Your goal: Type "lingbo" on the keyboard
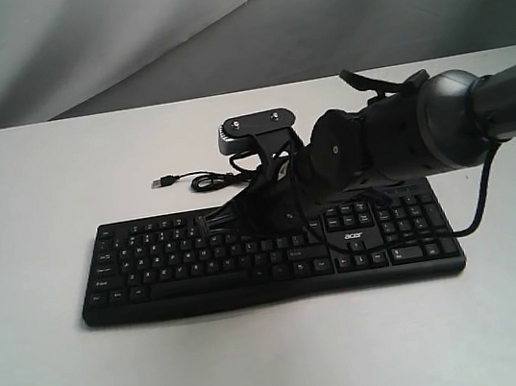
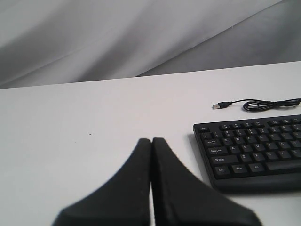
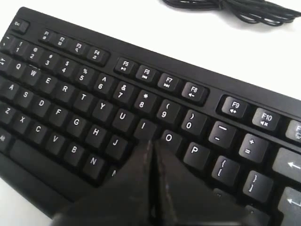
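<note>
The black keyboard (image 1: 181, 263) with white legends and an acer logo lies flat in the middle of the white table (image 1: 27, 208). My right gripper (image 1: 208, 224) reaches leftward over its letter keys. In the right wrist view the gripper (image 3: 151, 142) is shut and empty, its tips at the boundary of the I and O keys of the keyboard (image 3: 70, 94); whether they touch a key is unclear. My left gripper (image 2: 151, 140) is shut on nothing, above bare table beside the keyboard's (image 2: 254, 146) Esc end. It is out of the exterior view.
The keyboard's thin black USB cable (image 1: 200, 181) lies coiled on the table behind it, with the plug (image 2: 216, 106) loose. A grey draped backdrop (image 1: 118, 39) rises behind the table. The right arm's dark body (image 1: 395, 134) hangs over the number pad.
</note>
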Motion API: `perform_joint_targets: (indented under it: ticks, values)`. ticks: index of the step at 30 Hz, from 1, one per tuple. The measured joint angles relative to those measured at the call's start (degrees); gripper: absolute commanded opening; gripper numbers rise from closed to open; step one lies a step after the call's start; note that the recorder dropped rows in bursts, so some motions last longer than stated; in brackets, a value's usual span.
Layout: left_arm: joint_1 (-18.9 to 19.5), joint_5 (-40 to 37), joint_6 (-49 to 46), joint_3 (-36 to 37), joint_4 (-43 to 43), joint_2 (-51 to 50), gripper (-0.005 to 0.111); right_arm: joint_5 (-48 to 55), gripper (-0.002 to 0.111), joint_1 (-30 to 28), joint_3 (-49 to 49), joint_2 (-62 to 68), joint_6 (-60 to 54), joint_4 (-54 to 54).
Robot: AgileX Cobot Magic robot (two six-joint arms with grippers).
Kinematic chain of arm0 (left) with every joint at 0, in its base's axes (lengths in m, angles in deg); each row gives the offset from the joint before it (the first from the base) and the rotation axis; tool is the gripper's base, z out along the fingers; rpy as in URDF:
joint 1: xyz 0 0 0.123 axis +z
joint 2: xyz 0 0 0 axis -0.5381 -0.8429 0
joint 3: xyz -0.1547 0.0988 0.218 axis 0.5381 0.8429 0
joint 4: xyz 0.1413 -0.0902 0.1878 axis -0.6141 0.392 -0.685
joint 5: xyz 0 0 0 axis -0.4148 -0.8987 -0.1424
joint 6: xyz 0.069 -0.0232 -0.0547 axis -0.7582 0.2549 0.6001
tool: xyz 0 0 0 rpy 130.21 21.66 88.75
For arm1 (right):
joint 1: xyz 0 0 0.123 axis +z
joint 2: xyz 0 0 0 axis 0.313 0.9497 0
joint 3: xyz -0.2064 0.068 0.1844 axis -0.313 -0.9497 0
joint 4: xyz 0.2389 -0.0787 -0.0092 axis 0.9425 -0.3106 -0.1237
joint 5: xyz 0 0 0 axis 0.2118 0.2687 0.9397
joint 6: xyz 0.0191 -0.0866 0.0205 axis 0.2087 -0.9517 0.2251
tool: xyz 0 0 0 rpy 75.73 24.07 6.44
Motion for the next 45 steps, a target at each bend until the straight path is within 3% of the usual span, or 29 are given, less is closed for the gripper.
perform_joint_targets:
  ticks: [45]
  values:
    - [0.0, 0.0, 0.0, 0.0, 0.0, 0.0, 0.0, -0.38, 0.0, 1.12, 0.0, 3.09, -1.07, 0.0]
